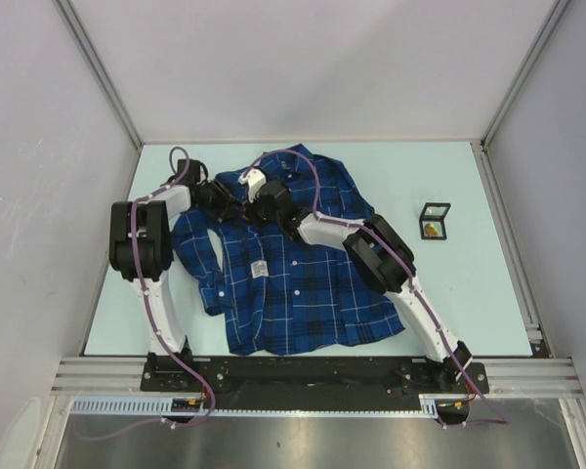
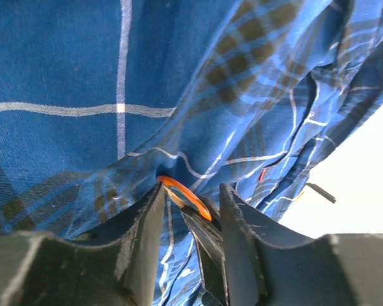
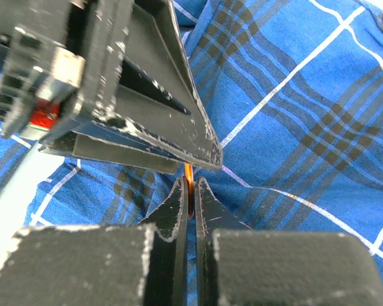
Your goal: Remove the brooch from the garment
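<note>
Your brooch (image 2: 186, 194) is a small orange ring near the collar, at the 12 o'clock end of the shirt (image 1: 293, 293) on the worktop (image 1: 469, 293). Your right end effector (image 3: 189, 186) pinches it tight. Your left end effector (image 2: 193, 190) sits half open around it. The ring looks thin, hard and light. The cloth is soft and bunches up, so hold the ring only.

A pale mint worktop (image 1: 488, 293) carries a small black-framed clear box (image 1: 435, 221) on its right side, toward the far half. Inside the box is a tiny yellow-orange item, too small to identify. Plain grey-white walls (image 1: 313, 68) rise from the worktop's far, left and right edges. An aluminium rail (image 1: 527, 375) runs along the worktop's near edge, and a brushed metal sheet (image 1: 313, 445) lies just beyond that rail on the near side.
</note>
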{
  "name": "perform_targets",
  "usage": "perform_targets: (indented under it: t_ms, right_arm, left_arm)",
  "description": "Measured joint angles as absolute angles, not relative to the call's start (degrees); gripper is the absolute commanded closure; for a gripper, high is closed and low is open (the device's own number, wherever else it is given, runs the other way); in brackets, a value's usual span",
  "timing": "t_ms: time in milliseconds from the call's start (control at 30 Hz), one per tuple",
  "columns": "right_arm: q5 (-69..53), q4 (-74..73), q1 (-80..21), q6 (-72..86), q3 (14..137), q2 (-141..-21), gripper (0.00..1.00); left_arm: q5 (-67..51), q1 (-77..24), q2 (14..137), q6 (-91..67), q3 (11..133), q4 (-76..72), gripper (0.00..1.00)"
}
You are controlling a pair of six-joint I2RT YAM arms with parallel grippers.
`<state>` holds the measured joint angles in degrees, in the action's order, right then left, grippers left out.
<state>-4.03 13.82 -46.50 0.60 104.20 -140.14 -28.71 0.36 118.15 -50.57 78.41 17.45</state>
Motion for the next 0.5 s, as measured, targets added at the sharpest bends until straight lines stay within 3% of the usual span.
perform_targets:
  t_ms: [133, 167, 233, 400, 500]
  right_arm:
    - [-3.01, 13.80, -47.05, -1.02, 104.25, -140.11, 0.96]
    - [-2.85, 13.78, -47.11, -1.26, 104.27, -140.11, 0.86]
    - [-2.59, 13.67, -47.42, -1.61, 104.38, -140.11, 0.75]
    - [-4.75, 10.72, -47.22, 1.96, 104.33, -139.55, 0.48]
    - [-8.08, 8.88, -46.44, 7.25, 102.78, -137.29, 0.43]
  left_arm:
    - [-28.40, -0.32, 118.65, -49.89, 78.54, 18.26, 0.80]
    - [-28.23, -0.34, 118.65, -49.74, 78.67, 18.39, 0.83]
    - [-28.36, -0.32, 118.65, -49.43, 79.05, 18.59, 0.90]
    - [-28.25, -0.67, 119.13, -45.84, 79.15, 19.40, 0.96]
    - [-28.58, -0.75, 119.15, -42.48, 79.20, 19.33, 0.98]
